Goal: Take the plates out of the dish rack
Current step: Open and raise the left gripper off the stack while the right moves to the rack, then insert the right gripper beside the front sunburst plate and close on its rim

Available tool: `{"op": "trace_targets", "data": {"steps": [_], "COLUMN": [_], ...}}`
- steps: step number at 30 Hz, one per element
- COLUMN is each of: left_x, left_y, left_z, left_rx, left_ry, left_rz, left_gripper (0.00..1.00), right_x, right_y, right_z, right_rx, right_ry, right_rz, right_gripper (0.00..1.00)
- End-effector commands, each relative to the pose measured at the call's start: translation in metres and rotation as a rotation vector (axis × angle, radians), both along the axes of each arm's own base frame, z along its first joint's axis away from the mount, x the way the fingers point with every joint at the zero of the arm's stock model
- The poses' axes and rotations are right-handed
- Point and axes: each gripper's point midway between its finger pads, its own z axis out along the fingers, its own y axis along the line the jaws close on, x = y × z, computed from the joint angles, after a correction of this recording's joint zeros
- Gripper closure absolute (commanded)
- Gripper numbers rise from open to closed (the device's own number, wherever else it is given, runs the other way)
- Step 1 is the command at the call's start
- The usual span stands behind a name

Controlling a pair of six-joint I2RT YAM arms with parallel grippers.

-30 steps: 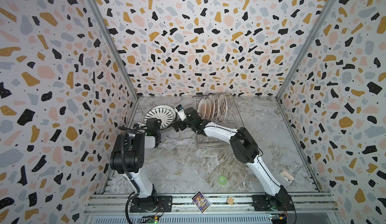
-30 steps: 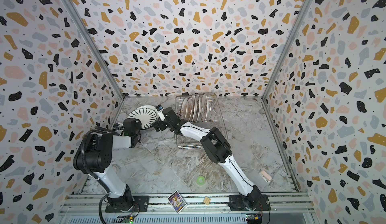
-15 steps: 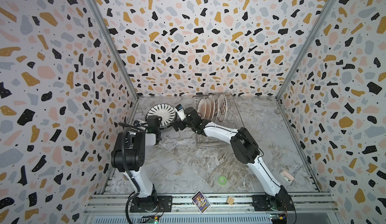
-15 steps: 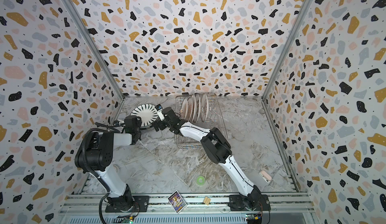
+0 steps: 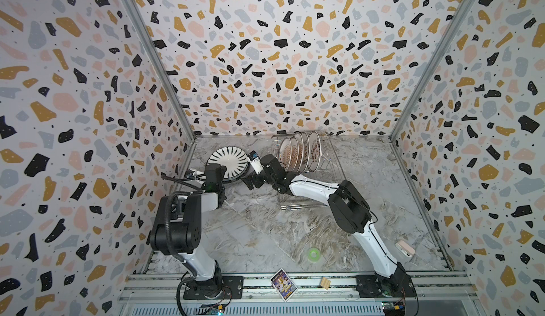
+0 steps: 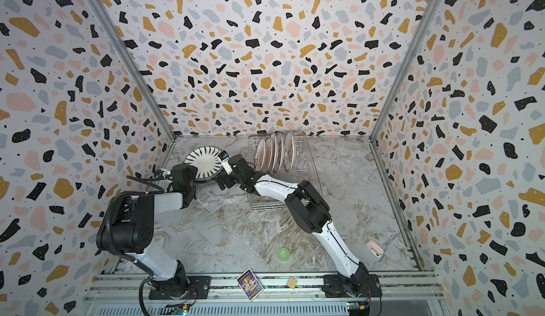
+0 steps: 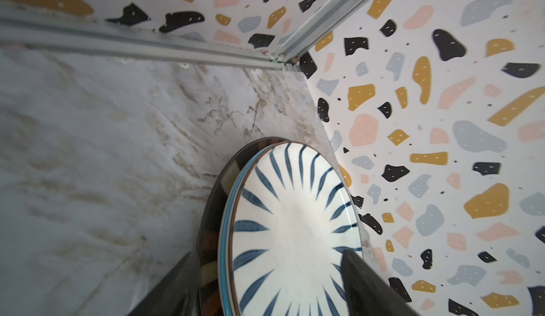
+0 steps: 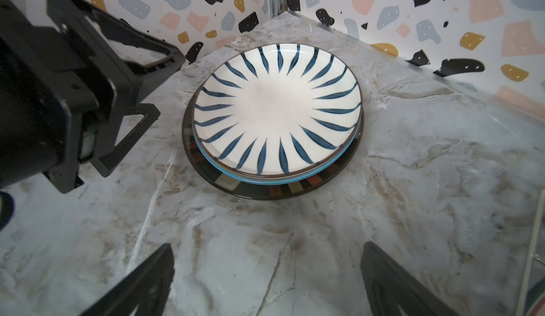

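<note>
A white plate with dark radial stripes (image 5: pixel 227 159) (image 6: pixel 205 161) (image 8: pixel 277 111) lies flat on a dark-rimmed plate (image 8: pixel 265 192) (image 7: pixel 212 240) in the back left corner. My left gripper (image 5: pixel 216 171) (image 7: pixel 268 258) is open, and its fingers are raised just off the left edge of that stack without gripping it. My right gripper (image 5: pixel 253 182) (image 8: pixel 267 248) hangs open over bare table just right of the stack, holding nothing. The wire dish rack (image 5: pixel 303 205) (image 6: pixel 265 205) at the back holds several upright plates (image 5: pixel 298 153) (image 6: pixel 272 152).
The left and back walls stand close behind the stack. Near the front lie a small green ring (image 5: pixel 314 253), a picture card (image 5: pixel 283 283), a wooden block (image 5: pixel 325 283) and a pink-white object (image 5: pixel 404 248). My right forearm lies across the rack's front.
My left gripper has opened and let go of the striped plate, which has settled flat on the dark-rimmed plate. The right arm has hardly moved.
</note>
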Motion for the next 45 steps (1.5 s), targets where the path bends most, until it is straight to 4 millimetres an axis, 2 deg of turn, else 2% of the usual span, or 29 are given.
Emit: {"op": "trace_targets", "data": {"steps": [1, 2, 5, 9, 13, 15, 19, 24, 26, 28, 31, 33, 36, 40, 45], "left_x": [-0.006, -0.010, -0.018, -0.036, -0.051, -0.058, -0.073, -0.092, -0.107, -0.124, -0.136, -0.139, -0.146, -0.150, -0.142], "left_y": [-0.007, -0.009, -0.015, -0.017, -0.038, -0.059, -0.119, -0.202, -0.233, -0.261, -0.289, -0.299, -0.301, -0.301, -0.297], "left_z": [0.037, 0.044, 0.066, 0.083, 0.109, 0.123, 0.153, 0.187, 0.199, 0.205, 0.202, 0.197, 0.196, 0.191, 0.177], "left_rx": [0.050, 0.054, 0.069, 0.066, 0.093, 0.106, 0.190, 0.287, 0.274, 0.259, 0.238, 0.215, 0.178, 0.154, 0.152], "left_ry": [-0.085, -0.100, -0.141, -0.180, -0.282, -0.344, -0.461, -0.552, -0.615, -0.672, -0.672, -0.656, -0.674, -0.688, -0.676], "left_rz": [-0.041, -0.049, -0.083, -0.089, -0.203, -0.301, -0.543, -0.844, -0.961, -1.048, -1.112, -1.137, -1.149, -1.123, -1.075], "left_gripper": [0.03, 0.00, 0.00, 0.00, 0.00, 0.00, 0.01, 0.00, 0.00, 0.01, 0.01, 0.00, 0.00, 0.00, 0.00], "right_x": [-0.006, -0.013, -0.032, -0.053, -0.072, -0.078, -0.084, -0.061, -0.055, -0.051, -0.050, -0.049, -0.044, -0.035, -0.013], "right_y": [-0.012, -0.013, -0.020, -0.034, -0.063, -0.081, -0.124, -0.186, -0.207, -0.230, -0.256, -0.266, -0.274, -0.265, -0.253], "right_z": [0.096, 0.104, 0.129, 0.156, 0.177, 0.182, 0.191, 0.193, 0.190, 0.188, 0.191, 0.191, 0.191, 0.189, 0.175], "right_rx": [0.118, 0.133, 0.168, 0.206, 0.244, 0.251, 0.248, 0.239, 0.224, 0.226, 0.270, 0.291, 0.283, 0.264, 0.201], "right_ry": [-0.156, -0.168, -0.199, -0.219, -0.244, -0.263, -0.302, -0.205, -0.173, -0.167, -0.181, -0.182, -0.168, -0.154, -0.138], "right_rz": [-0.023, -0.014, 0.025, 0.051, 0.028, -0.008, -0.111, -0.302, -0.328, -0.360, -0.393, -0.402, -0.424, -0.411, -0.426], "right_gripper": [0.00, 0.00, 0.00, 0.00, 0.00, 0.01, 0.01, 0.01, 0.01, 0.01, 0.01, 0.02, 0.19, 0.32, 0.39]}}
